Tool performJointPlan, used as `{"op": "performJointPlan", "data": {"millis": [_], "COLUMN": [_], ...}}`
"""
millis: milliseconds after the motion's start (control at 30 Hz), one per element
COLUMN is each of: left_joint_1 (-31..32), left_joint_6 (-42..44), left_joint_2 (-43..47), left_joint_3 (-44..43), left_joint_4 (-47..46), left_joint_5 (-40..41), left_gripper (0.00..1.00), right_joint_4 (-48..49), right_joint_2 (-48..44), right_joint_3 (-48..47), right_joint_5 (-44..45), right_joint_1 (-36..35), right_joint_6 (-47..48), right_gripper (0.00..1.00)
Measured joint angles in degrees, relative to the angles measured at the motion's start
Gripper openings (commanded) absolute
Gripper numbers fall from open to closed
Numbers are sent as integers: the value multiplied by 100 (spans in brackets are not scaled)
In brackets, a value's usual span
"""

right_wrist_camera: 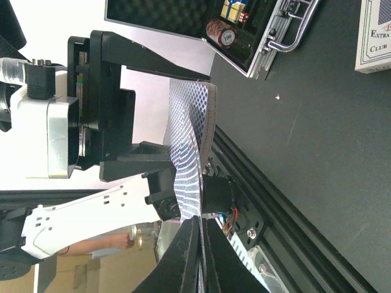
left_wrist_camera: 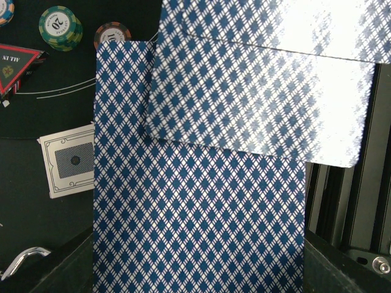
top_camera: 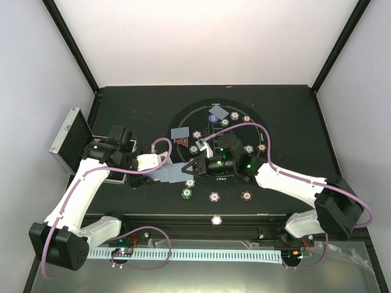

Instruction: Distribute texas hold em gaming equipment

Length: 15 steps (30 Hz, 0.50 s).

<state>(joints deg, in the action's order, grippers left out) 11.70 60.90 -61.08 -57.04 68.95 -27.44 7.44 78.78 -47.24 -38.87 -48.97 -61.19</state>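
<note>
My left gripper (top_camera: pixel 159 163) is shut on a stack of blue-patterned playing cards (top_camera: pixel 172 173), held up over the table. In the left wrist view the cards (left_wrist_camera: pixel 198 213) hide its fingers. My right gripper (top_camera: pixel 187 169) faces it and is shut on the edge of one card (right_wrist_camera: pixel 190 183), with its fingers (right_wrist_camera: pixel 183 256) pressed together. That card (left_wrist_camera: pixel 263 79) is slid partly off the stack. Striped chips (top_camera: pixel 214 196) ring the round mat (top_camera: pixel 269 174). Two small card piles (top_camera: pixel 218 112) (top_camera: pixel 181 132) and a red triangle marker (top_camera: pixel 181 141) lie on it.
An open silver case (top_camera: pixel 70 137) stands at the left, with chips (right_wrist_camera: pixel 220 30) inside. A card box (left_wrist_camera: pixel 67 160) lies near it. A green chip (left_wrist_camera: pixel 60 27) and a red-brown chip (left_wrist_camera: pixel 112 33) lie close by. A white disc (top_camera: pixel 216 220) sits on the front rail.
</note>
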Motion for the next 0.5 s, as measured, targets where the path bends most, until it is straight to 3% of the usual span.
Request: {"op": "performJointPlan", "data": {"millis": [500], "left_joint_1": [0], "left_joint_6": [-2], "left_joint_2": [0], "left_joint_3": [0], "left_joint_4": [0], "left_joint_5": [-2], "left_gripper": [2], "right_joint_4": [190], "right_joint_2": [59], "right_joint_3": [28], "right_joint_5": [-136], "right_joint_1": [-2], "right_joint_6": [-105], "right_gripper": [1]}}
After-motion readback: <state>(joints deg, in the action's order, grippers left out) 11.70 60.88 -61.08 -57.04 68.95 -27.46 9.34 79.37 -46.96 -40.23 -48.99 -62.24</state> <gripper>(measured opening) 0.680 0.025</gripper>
